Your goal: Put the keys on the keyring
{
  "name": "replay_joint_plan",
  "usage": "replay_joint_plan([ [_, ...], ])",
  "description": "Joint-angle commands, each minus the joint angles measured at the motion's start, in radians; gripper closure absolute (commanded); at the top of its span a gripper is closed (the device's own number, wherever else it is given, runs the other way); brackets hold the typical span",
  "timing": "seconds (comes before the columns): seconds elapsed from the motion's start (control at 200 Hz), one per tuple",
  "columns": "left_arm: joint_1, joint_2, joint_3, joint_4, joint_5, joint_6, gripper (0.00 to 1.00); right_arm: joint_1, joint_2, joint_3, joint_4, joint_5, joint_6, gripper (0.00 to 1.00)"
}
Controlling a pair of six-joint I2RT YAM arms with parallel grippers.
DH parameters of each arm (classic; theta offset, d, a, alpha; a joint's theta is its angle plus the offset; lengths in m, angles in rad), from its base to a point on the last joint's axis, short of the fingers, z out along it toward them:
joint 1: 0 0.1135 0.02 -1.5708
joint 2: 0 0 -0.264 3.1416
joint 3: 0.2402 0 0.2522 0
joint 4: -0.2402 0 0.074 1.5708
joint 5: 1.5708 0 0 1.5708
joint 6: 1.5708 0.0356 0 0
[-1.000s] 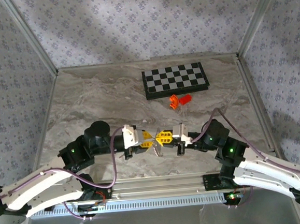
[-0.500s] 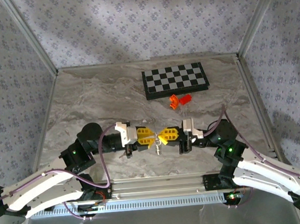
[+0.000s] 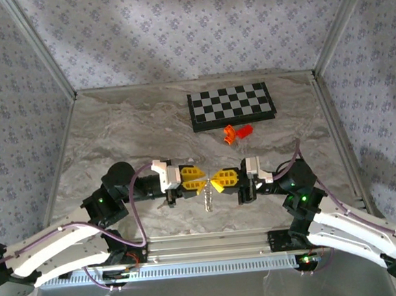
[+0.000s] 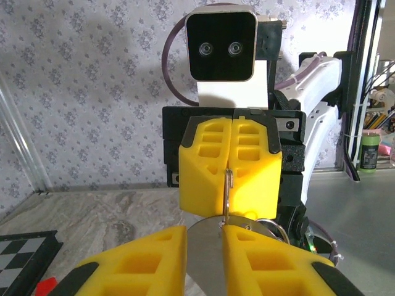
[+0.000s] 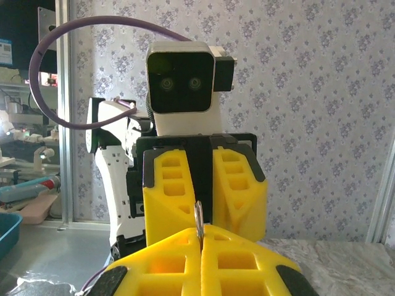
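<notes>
The keyring hangs between my two grippers above the table's near middle. Its thin metal loop (image 4: pixel 228 192) is pinched edge-on in my shut right gripper (image 5: pixel 200 235). Its pale flat disc hangs just beyond the fingertips of my left gripper (image 4: pixel 204 232), whose jaws stand slightly apart without holding it. The silvery chain (image 3: pixel 207 196) dangles below the fingertips. Seen from above, the left gripper (image 3: pixel 201 178) and right gripper (image 3: pixel 215 181) meet tip to tip. A small red piece (image 3: pixel 246 128) lies by the chessboard.
A black-and-white chessboard (image 3: pixel 231 105) lies at the back right of the marble table (image 3: pixel 128 133). An orange plastic piece (image 3: pixel 230 134) sits just in front of it, beside the red one. Patterned walls and metal posts enclose the table.
Both grippers have risen a little, still tip to tip. The chain now hangs free below them.
</notes>
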Motion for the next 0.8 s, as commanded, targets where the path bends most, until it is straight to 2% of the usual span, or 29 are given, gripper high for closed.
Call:
replay_joint_plan([
  [0.0, -0.005, 0.013, 0.013, 0.092, 0.047, -0.023, 0.78, -0.003, -0.008, -0.008, 0.052, -0.009, 0.019, 1.0],
  [0.795, -0.005, 0.043, 0.013, 0.154, 0.08, -0.046, 0.8, -0.009, -0.001, -0.03, 0.12, -0.011, 0.051, 1.0],
])
